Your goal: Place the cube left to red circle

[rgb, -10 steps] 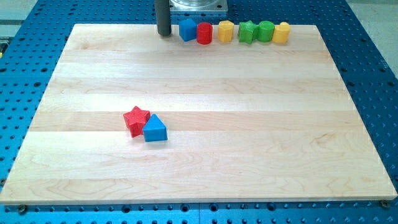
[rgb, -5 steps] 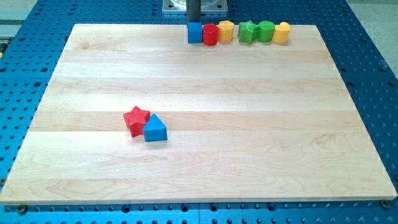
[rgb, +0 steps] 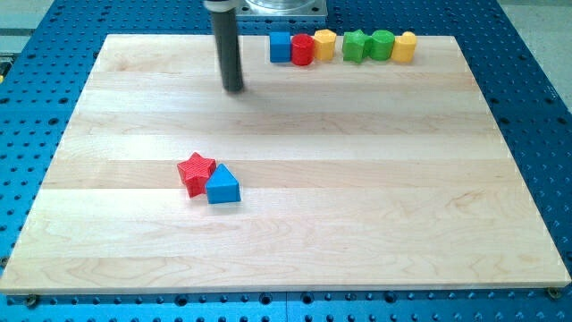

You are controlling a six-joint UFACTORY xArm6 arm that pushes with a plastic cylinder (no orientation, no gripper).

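Observation:
A blue cube (rgb: 281, 47) sits at the view's top of the wooden board (rgb: 286, 206), touching the left side of the red cylinder (rgb: 302, 49). They head a row with a yellow block (rgb: 324, 43), a green star-like block (rgb: 356, 46), a green cylinder (rgb: 382, 44) and a yellow block (rgb: 405, 46). My tip (rgb: 233, 88) is on the board, down and to the left of the blue cube, well apart from it.
A red star (rgb: 196, 171) and a blue triangle (rgb: 222, 186) lie touching each other at the left of the board's middle. The arm's grey base plate (rgb: 284, 7) stands beyond the board's top edge. A blue perforated table (rgb: 536, 107) surrounds the board.
The blue cube was pushed right against the red cylinder. My tip then left it, moving left and down onto the open board.

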